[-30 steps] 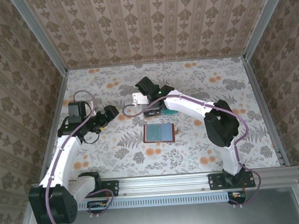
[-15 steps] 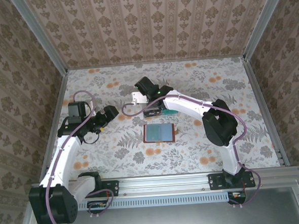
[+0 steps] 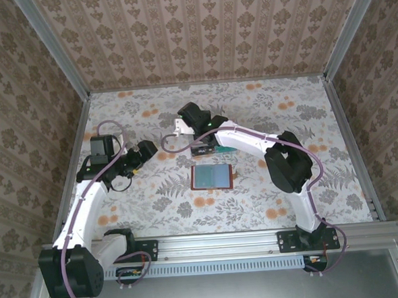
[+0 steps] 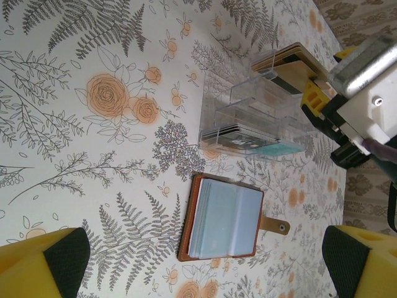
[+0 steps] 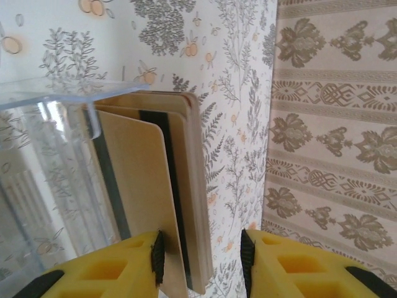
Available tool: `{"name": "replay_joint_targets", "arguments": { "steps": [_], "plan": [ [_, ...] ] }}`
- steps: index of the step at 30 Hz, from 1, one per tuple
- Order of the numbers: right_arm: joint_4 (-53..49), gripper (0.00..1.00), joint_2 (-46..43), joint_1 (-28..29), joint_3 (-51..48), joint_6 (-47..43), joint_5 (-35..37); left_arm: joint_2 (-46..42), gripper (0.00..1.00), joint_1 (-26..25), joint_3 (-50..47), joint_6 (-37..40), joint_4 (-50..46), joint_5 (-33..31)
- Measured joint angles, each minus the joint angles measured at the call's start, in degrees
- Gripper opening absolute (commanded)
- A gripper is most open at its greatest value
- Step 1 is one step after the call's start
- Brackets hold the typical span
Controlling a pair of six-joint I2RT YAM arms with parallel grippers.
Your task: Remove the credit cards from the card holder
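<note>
Reddish-brown leather bifold card holder (image 3: 211, 176) lies open mid-table, bare floral tabletop (image 3: 155, 209) around every edge. The left gripper (image 3: 145, 151) is spread wide nearby, and the right gripper (image 5: 201, 256) is parted, loose around tan cards (image 5: 133, 186) at the clear plastic box (image 4: 248, 102) end.

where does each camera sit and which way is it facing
Top external: above and behind the bases, looking down on the table; both arms show.
Left wrist: looks over the card holder toward the clear box; left end effector open at the bottom.
Right wrist: close on cards at the clear box; right end effector at the bottom.
Shared: top external and left wrist both show the card holder.
</note>
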Motion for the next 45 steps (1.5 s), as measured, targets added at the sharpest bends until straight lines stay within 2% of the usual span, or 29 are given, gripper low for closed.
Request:
{"name": "replay_joint_targets", "arguments": {
  "steps": [18, 24, 28, 33, 38, 41, 45],
  "plan": [
    [1.92, 0.45, 0.96, -0.46, 0.83, 2.71, 1.68, 0.00, 1.00, 0.00, 0.00, 0.00, 0.02, 0.61],
    [0.35, 0.45, -0.33, -0.44, 0.83, 7.65, 1.36, 0.07, 0.95, -0.09, -0.57, -0.13, 0.96, 1.77],
    [-1.75, 0.45, -4.70, -0.22, 0.39, 13.77, 0.81, 0.83, 0.92, -1.68, -0.79, -0.66, 1.88, 2.12],
    [-3.82, 0.42, -14.71, 0.26, -4.61, 23.69, -0.81, 3.21, 0.86, -5.49, -1.11, -1.79, 3.80, 2.05],
    [-7.93, 0.33, -22.69, 0.37, -12.31, 37.62, -5.99, 8.09, 0.76, -11.63, -1.11, -3.89, 6.80, 1.42],
    [-10.12, 0.31, -25.88, 0.37, -18.36, 46.36, -9.60, 11.72, 0.69, -15.17, -1.11, -4.85, 8.48, 0.79],
    [-12.31, 0.26, -28.39, 0.37, -25.83, 57.27, -14.47, 16.26, 0.64, -18.75, -1.07, -5.60, 10.34, 0.35]
  ]
}}
